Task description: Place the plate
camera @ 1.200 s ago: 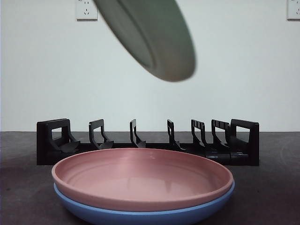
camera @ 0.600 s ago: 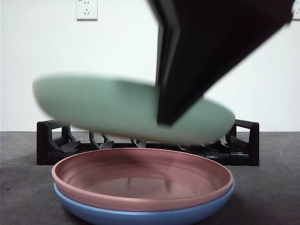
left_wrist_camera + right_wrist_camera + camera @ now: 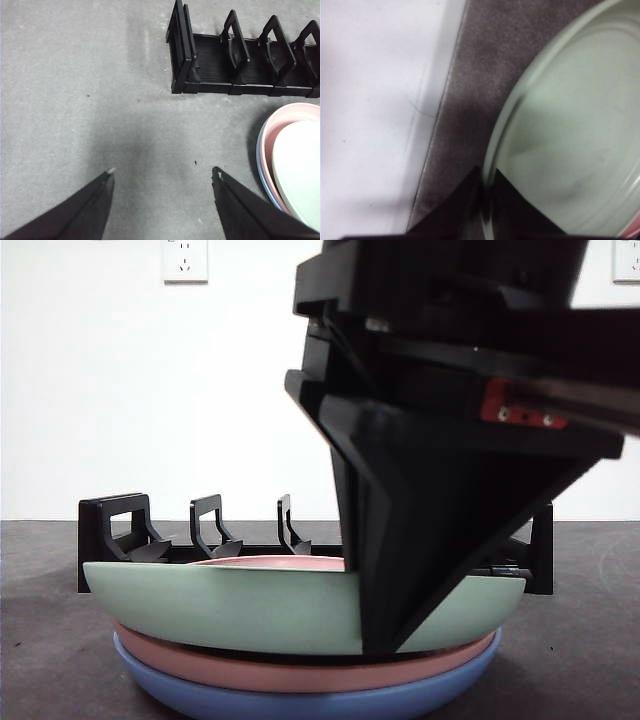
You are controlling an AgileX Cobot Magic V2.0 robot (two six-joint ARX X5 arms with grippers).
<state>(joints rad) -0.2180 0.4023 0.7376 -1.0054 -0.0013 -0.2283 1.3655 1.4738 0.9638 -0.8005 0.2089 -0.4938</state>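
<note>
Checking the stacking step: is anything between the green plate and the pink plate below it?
Nothing visible. The right tool grips the round pale green plate by its rim, directly above the pink plate on the blue plate; only a thin gap shows.

No words, numbers, labels or brand names can be read in any of the pictures. Nothing is written on the plates, the black rack, the table or the wall, and no sign is seen on the arm.
</note>
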